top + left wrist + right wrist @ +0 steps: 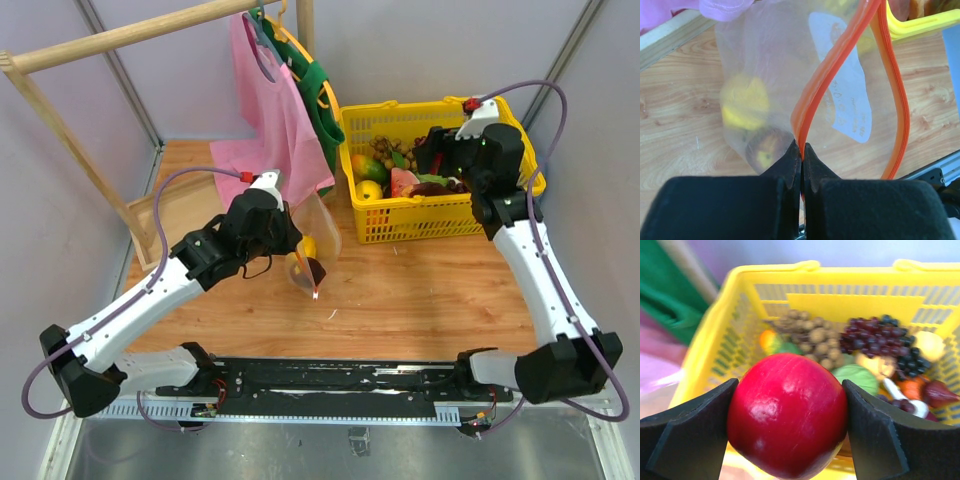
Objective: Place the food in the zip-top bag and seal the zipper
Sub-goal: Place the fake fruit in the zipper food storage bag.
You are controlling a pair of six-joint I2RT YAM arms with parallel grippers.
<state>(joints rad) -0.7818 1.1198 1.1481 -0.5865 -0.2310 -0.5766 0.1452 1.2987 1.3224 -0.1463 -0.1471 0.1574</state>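
My left gripper (pixel 296 252) is shut on the red-orange zipper (pixel 840 55) strip of the clear zip-top bag (pixel 318 232), holding it up with its mouth open in a loop. In the left wrist view the bag (pixel 770 60) shows a whitish label (pixel 845 95). A yellow piece (pixel 745 102) and a darker round piece (pixel 765 147) lie inside the bag. My right gripper (pixel 790 390) is shut on a red apple-like fruit (pixel 787 412), held above the yellow basket (pixel 805 270). From above, the right gripper (pixel 438 158) is over the basket.
The yellow basket (pixel 420 220) at the back right holds more toy produce, including dark grapes (pixel 875 332) and a brown bunch (pixel 812 332). A pink garment and a green one (pixel 315 100) hang from a wooden rack (pixel 100 45) at the back left.
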